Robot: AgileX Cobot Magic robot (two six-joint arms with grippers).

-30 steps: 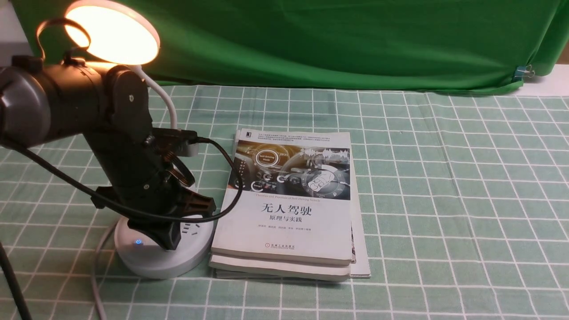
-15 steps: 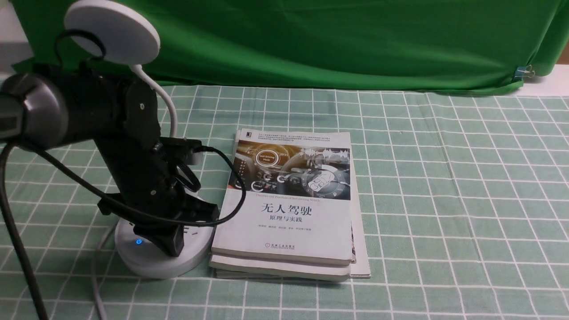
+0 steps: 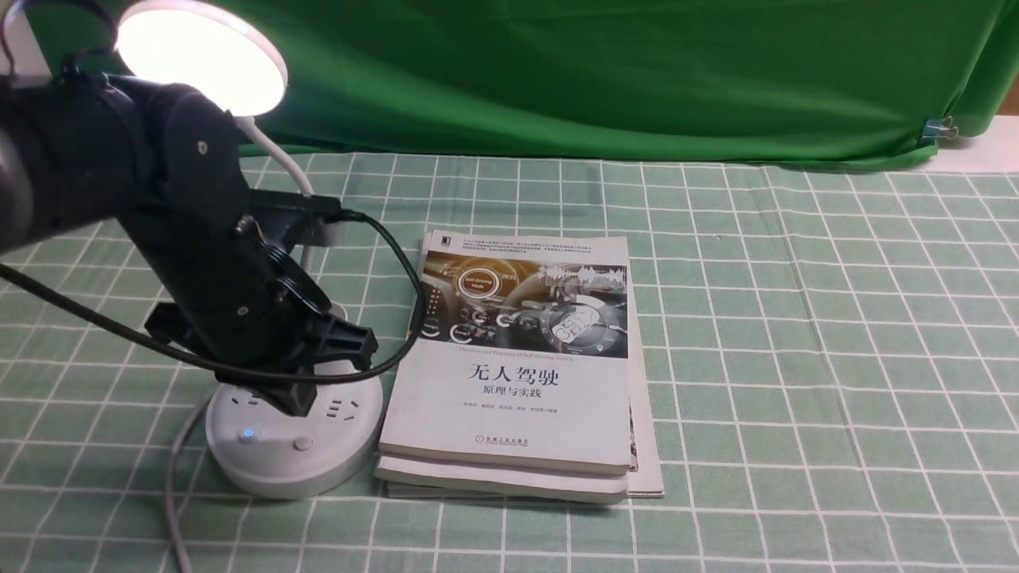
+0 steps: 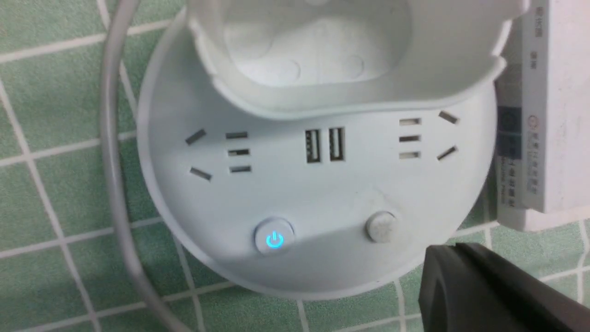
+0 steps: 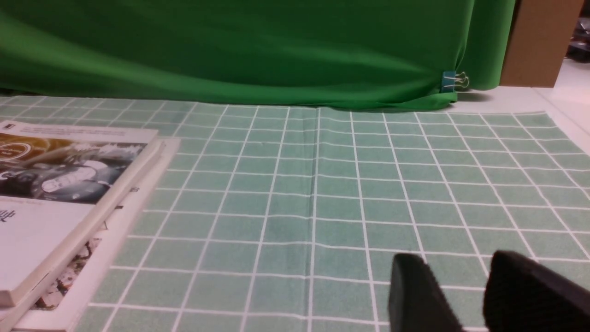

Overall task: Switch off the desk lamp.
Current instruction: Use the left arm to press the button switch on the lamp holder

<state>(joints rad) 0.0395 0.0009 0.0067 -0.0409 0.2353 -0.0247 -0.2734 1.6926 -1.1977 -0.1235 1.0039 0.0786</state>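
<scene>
Although bright (cool white), the desk lamp partly hidden behind the closed left hand, the right hand slightly open.

Left arm extended in from left, angled downward; left gripper closed, tip low. Right gripper: fingers apart, blurred.

Likely a robotics lab: a jointed black robot arm reaches over a surface covered in green-and-white checked cloth, backed by a clipped green fabric curtain.
</scene>
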